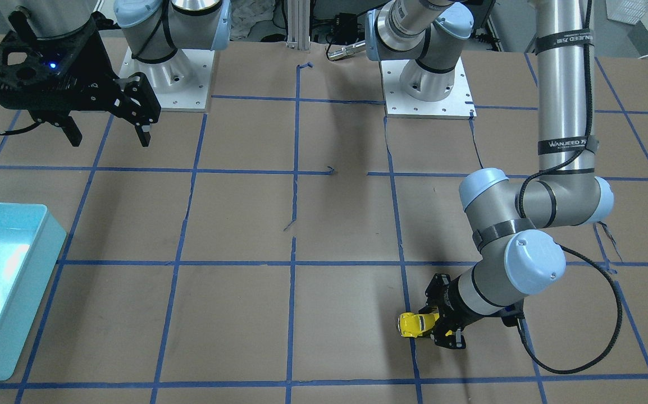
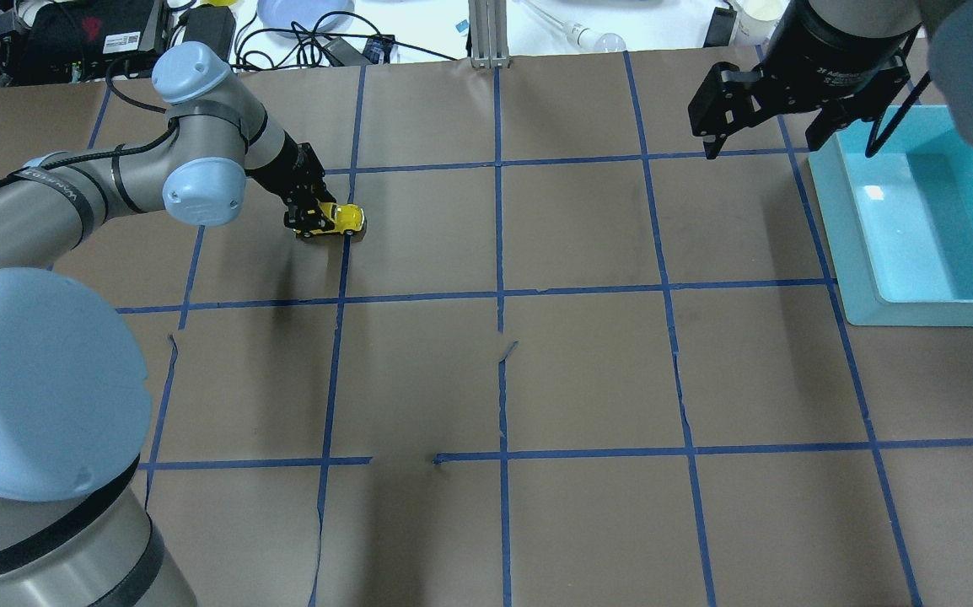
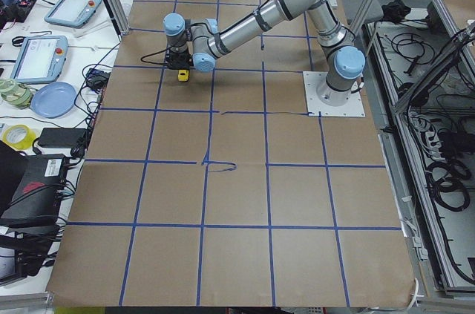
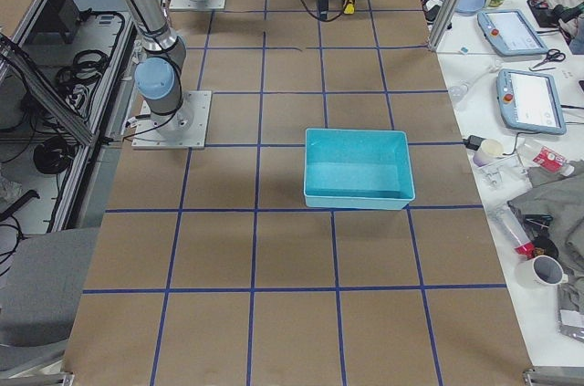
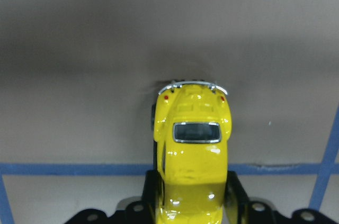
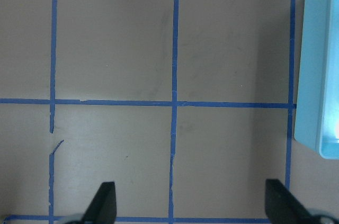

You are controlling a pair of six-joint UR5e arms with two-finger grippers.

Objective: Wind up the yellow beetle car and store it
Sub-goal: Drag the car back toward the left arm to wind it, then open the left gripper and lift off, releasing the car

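Left wrist view: the yellow beetle car [image 5: 193,144] sits low centre, the left fingers [image 5: 237,197] clenched on its flanks, its wheels seemingly on the counter [image 5: 79,49]. Overhead: car at upper left, teal bin [image 2: 862,278] far right. Right wrist view: right fingers [image 6: 103,205] spread, empty. Winding looks to be in hand; next, drag the car backward with wheels pressed down, then carry it to the bin

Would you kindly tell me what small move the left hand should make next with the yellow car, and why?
Probably roll the yellow beetle car backward along the paper, wheels pressed down, to wind it. The left hand is shut on its front half, the car seems to sit on the table, and the teal bin lies far across by the open right hand, so storing comes later.
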